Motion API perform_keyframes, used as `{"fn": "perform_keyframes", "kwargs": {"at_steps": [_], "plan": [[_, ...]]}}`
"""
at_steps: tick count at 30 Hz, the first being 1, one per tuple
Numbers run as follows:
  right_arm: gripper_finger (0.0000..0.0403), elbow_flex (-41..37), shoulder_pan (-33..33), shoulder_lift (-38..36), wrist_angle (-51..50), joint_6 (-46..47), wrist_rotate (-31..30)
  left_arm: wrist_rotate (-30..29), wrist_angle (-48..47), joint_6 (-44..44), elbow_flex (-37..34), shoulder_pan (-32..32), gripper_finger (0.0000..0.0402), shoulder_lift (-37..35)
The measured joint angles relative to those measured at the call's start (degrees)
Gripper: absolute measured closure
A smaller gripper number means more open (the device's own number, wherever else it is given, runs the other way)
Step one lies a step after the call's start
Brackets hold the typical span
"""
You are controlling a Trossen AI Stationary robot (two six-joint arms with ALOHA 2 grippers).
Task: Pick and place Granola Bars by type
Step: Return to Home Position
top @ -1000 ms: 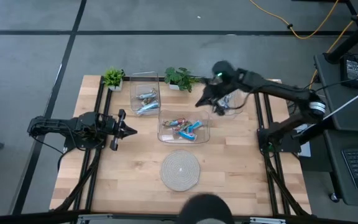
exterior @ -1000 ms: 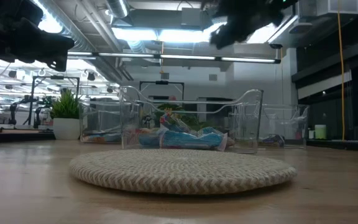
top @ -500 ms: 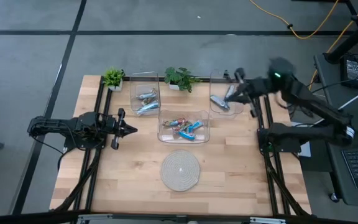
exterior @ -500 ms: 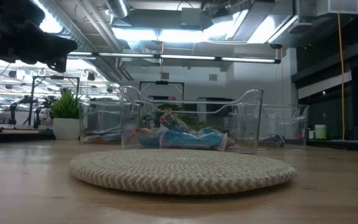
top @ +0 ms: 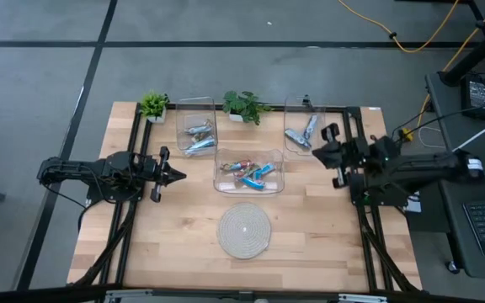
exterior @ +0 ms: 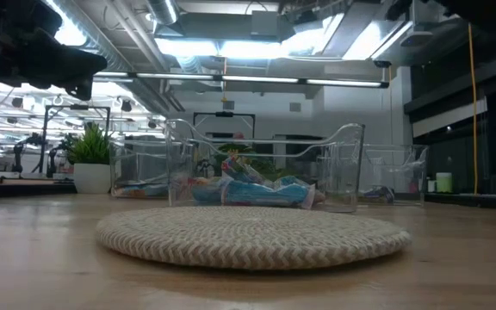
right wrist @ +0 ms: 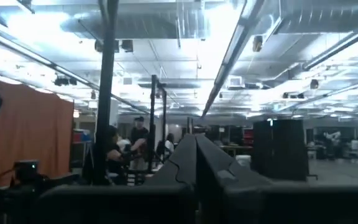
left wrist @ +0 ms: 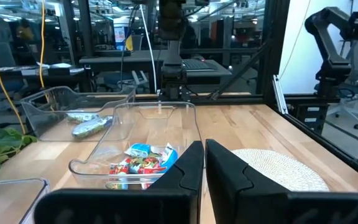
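Granola Bars [top: 251,173] lie sorted in three clear bins [top: 217,168], wrapper print too small to read. Left gripper [top: 178,177] and right gripper [top: 315,153] hang closed, empty, over table [top: 310,244] sides.

No word, brand, number or sign can be read anywhere. The red-and-blue foil-wrapped Granola Bars [left wrist: 143,163] lying in the clear plastic bin [left wrist: 166,106] carry coloured print on their wrappers, but it is too small to make out.
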State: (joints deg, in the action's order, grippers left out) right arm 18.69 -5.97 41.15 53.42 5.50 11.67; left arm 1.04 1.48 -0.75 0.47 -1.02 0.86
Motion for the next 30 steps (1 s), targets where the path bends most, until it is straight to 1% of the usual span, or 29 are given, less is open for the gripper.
{"fn": "perform_keyframes", "kwargs": {"at_steps": [2,5,6,8,12,14,18,22,24,27,30], "plan": [[0.0399,-0.9,2.4,-0.9,-0.7,-2.6,-1.1,0.0,0.0,0.0,0.0,0.0,0.0391,0.0],[0.0399,-3.4,3.3,-4.9,-2.6,-4.6,-1.1,0.0,0.0,0.0,0.0,0.0,0.0393,0.0],[0.0399,-4.8,3.3,-7.1,-2.5,-4.5,-1.5,0.0,0.0,0.0,0.0,0.0,0.0393,0.0],[0.0399,-8.4,3.2,-12.4,-2.3,-4.3,-4.1,0.0,0.0,0.0,0.0,0.0,0.0393,0.0],[0.0399,-16.0,3.2,-23.4,-2.6,-3.0,-11.7,0.0,0.0,0.0,0.0,0.0,0.0393,0.0],[0.0400,-18.3,3.2,-27.8,-3.6,-2.8,-12.3,0.0,0.0,0.0,0.0,0.0,0.0392,0.0],[0.0400,-18.1,3.2,-34.1,-16.4,-2.7,-12.7,0.0,0.0,0.0,0.0,0.0,0.0389,0.0],[0.0394,-18.3,3.2,-39.0,-29.2,-0.5,-13.0,0.0,0.0,0.0,0.0,0.0,0.0391,0.0],[0.0395,-18.3,3.2,-41.0,-37.1,0.5,-15.7,0.0,0.0,0.0,0.0,0.0,0.0392,0.0],[0.0399,-18.3,3.2,-41.0,-45.1,1.8,-20.2,0.0,0.0,0.0,0.0,0.0,0.0393,0.0],[0.0399,-18.3,3.2,-41.0,-48.3,1.4,-21.0,0.0,0.0,0.0,0.0,0.0,0.0393,0.0]]}}
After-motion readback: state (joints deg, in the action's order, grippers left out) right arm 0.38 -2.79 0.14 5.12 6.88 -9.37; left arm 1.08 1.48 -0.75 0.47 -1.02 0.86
